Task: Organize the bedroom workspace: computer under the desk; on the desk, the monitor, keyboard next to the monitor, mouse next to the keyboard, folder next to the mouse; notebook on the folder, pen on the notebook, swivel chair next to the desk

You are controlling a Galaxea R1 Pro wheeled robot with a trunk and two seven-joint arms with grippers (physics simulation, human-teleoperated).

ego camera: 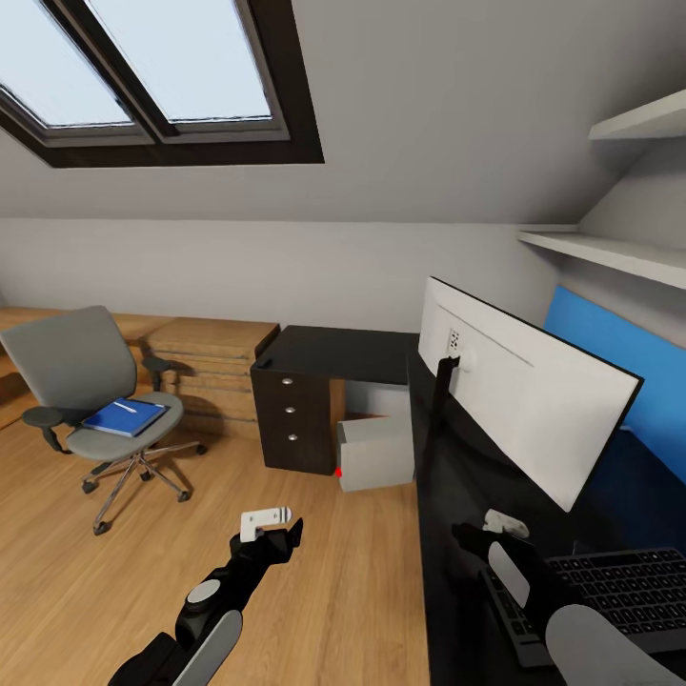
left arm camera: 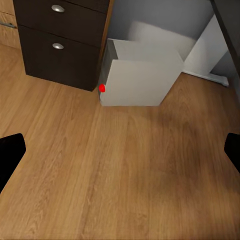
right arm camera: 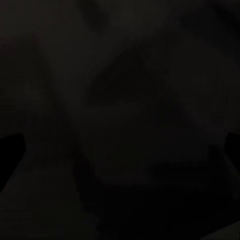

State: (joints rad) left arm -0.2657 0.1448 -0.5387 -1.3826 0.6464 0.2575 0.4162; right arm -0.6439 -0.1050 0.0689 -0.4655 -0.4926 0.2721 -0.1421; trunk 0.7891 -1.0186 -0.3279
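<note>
Two grippers here, and both look spread wide with nothing in them. The left gripper [left arm camera: 120, 150] shows its dark fingertips [left arm camera: 11, 150] at opposite edges of the left wrist view, with only bare wooden floor [left arm camera: 125, 180] between them. In the head view the left gripper [ego camera: 276, 534] hangs over the floor, well apart from the swivel chair [ego camera: 90, 391] and just off the edge of the desk [ego camera: 333, 348].

The right gripper [right arm camera: 120, 150] shows the same wide stance in the right wrist view, fingertips [right arm camera: 10, 152] at the two edges, with a very dark surface between them that I honestly can't make out. From the head view, the right gripper [ego camera: 495, 529] sits over the black desktop, just in front of the monitor [ego camera: 534, 400] and near the corner of the keyboard [ego camera: 619, 595]. Whether it touches the desk, can't tell.

The left wrist view gives a close look at the computer [left arm camera: 140, 75]: pale grey tower on the floor beside the dark drawer unit [left arm camera: 60, 40], red button [left arm camera: 102, 88] at its lower corner, white desk leg [left arm camera: 207, 50] just behind it. The head view shows the computer [ego camera: 376, 453] tucked under the desk too, but much smaller.

The head view also shows the blue folder [ego camera: 126, 417] lying flat on the chair seat with a thin whitish pen [ego camera: 125, 407] on top. The monitor stands on the desk, white back toward the camera, with the keyboard beside it.
</note>
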